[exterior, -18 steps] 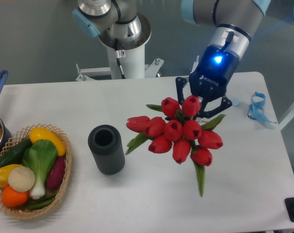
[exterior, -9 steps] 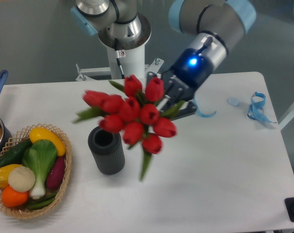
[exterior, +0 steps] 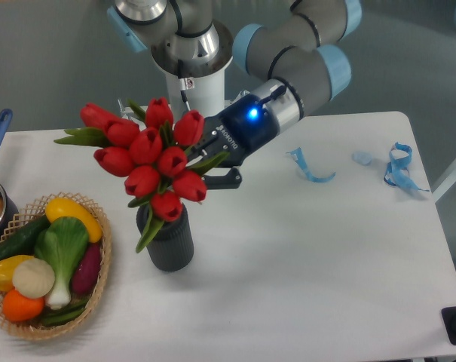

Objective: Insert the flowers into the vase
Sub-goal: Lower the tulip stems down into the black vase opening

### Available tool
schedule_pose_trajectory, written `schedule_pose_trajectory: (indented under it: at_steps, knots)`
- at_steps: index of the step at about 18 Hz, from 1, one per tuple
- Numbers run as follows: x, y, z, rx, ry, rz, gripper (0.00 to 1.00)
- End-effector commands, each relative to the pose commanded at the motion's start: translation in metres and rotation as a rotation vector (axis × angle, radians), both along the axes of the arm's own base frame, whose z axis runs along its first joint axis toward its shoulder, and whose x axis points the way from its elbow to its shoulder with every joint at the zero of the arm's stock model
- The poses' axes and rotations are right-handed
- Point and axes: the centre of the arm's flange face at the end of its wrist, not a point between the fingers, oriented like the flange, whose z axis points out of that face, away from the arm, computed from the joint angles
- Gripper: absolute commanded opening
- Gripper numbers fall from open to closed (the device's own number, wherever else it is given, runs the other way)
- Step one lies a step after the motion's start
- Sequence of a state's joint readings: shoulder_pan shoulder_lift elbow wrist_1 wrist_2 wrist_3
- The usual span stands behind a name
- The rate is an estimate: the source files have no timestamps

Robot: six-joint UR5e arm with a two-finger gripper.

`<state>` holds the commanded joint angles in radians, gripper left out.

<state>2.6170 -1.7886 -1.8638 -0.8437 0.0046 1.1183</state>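
The flowers (exterior: 148, 154) hang above the vase (exterior: 166, 240), their red buds covering its mouth; a green leaf droops down its left side. The gripper (exterior: 206, 157) is clamped on the stems, fingertips buried behind the blooms. White lettering on its body reads "ROBOTIQ". The basket (exterior: 99, 290) sits just left; blue ribbon (exterior: 310, 167) lies far right.

Tool (exterior: 209, 157) gripping flowers (exterior: 147, 157), apparently above vase (exterior: 167, 240), basket (exterior: 99, 290) left
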Motion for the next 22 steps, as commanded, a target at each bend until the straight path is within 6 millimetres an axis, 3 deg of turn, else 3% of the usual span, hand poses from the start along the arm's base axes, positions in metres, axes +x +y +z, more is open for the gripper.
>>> schedule_pose_trajectory:
  at_steps: [3,9,22]
  knots:
    - [0.002,0.0,-0.008,-0.003,-0.005,-0.002,0.14]
    - [0.006,-0.002,-0.047,-0.002,-0.001,-0.002,0.15]
    - [0.021,-0.011,-0.109,0.007,0.037,-0.003,0.17]
